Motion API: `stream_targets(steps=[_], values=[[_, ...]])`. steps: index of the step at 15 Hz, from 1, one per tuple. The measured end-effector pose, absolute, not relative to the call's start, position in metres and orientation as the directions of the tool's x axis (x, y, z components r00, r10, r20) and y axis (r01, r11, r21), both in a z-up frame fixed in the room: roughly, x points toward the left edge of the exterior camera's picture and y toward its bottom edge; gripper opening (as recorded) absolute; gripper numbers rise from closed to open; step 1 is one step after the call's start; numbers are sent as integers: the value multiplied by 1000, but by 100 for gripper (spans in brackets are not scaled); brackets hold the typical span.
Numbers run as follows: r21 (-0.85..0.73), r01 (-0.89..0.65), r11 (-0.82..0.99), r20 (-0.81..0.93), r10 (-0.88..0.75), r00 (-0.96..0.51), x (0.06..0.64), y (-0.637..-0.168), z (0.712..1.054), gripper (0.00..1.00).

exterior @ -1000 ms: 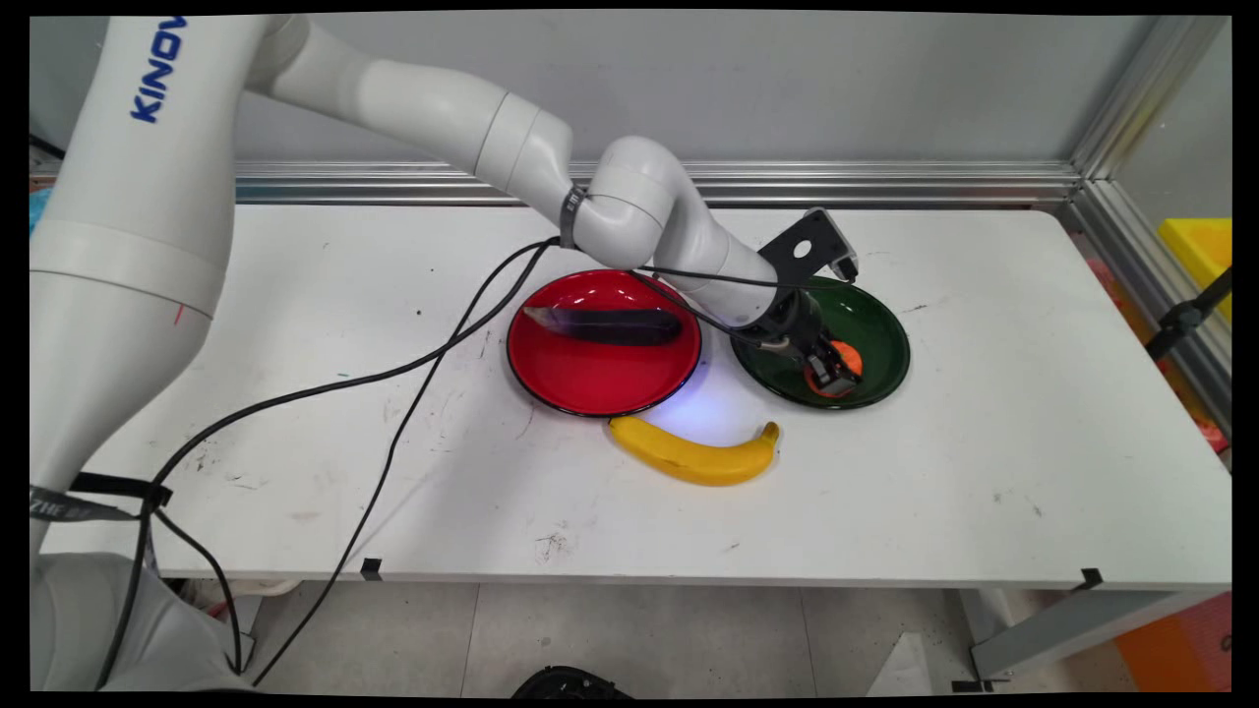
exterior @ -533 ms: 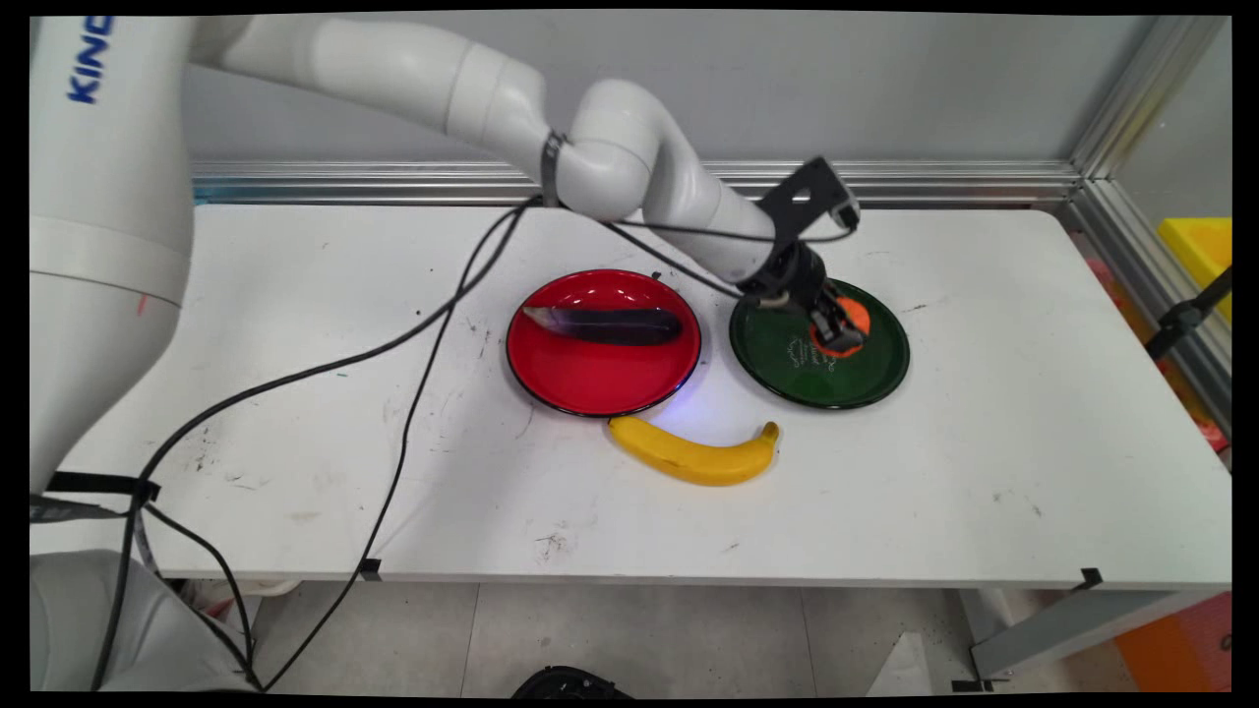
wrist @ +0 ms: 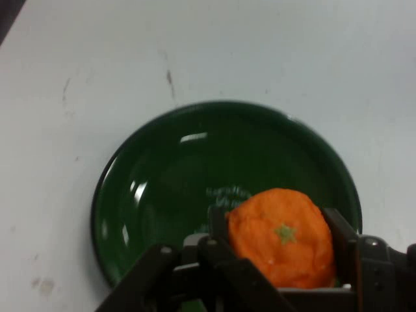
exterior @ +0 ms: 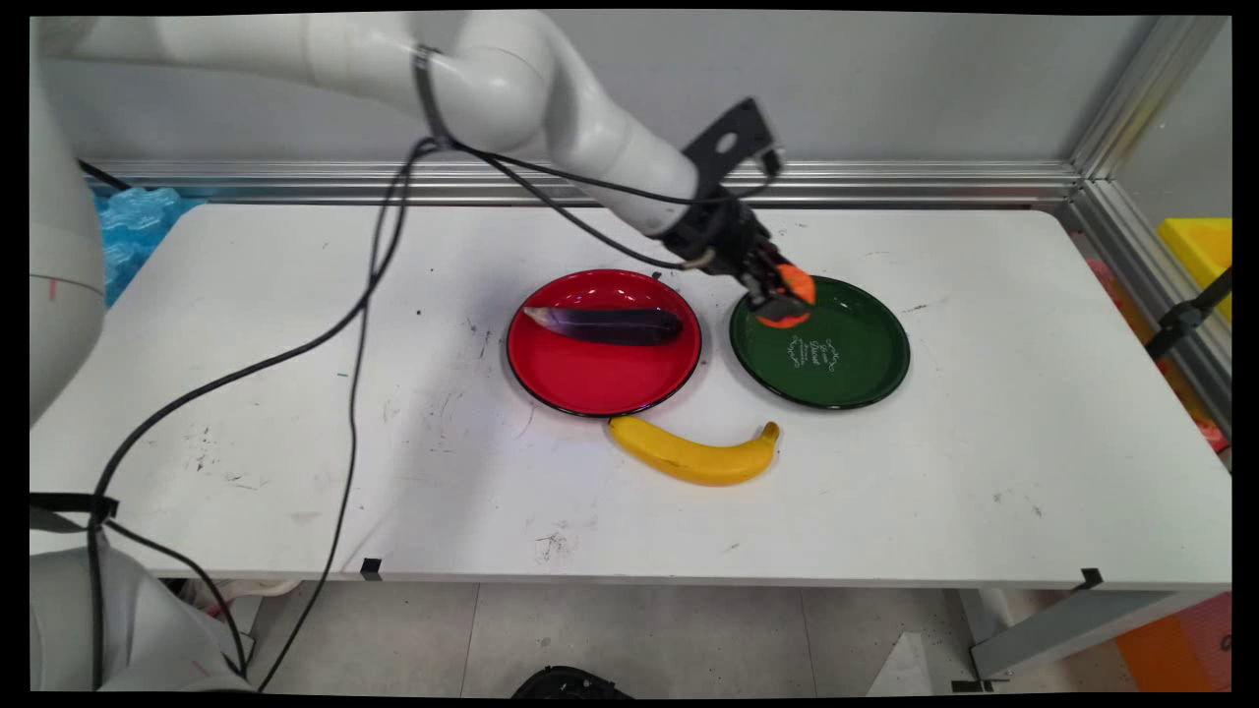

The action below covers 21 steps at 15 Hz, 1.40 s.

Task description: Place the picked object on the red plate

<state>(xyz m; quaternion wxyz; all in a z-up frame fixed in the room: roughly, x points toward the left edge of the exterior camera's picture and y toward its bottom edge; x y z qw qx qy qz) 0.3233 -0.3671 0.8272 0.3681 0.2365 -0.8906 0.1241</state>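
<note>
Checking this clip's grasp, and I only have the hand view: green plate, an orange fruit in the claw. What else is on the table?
Observer: A red plate sits beside the green plate, holding a dark purple eggplant.
Operator: Anything loose on the table?
Observer: A yellow banana lies on the white table, just nearer the camera than both plates.
Operator: Is the fruit resting on the plate?
Observer: No; the claw holds the orange lifted over the green plate's far-left rim.
</note>
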Motion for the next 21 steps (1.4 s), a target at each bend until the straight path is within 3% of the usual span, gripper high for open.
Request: stream_targets(steps=[10, 21], values=[[-24, -471, 882, 667, -337, -664, 438, -340, 825, 0], [14, -437, 900, 607, -355, -711, 515, -311, 803, 0]])
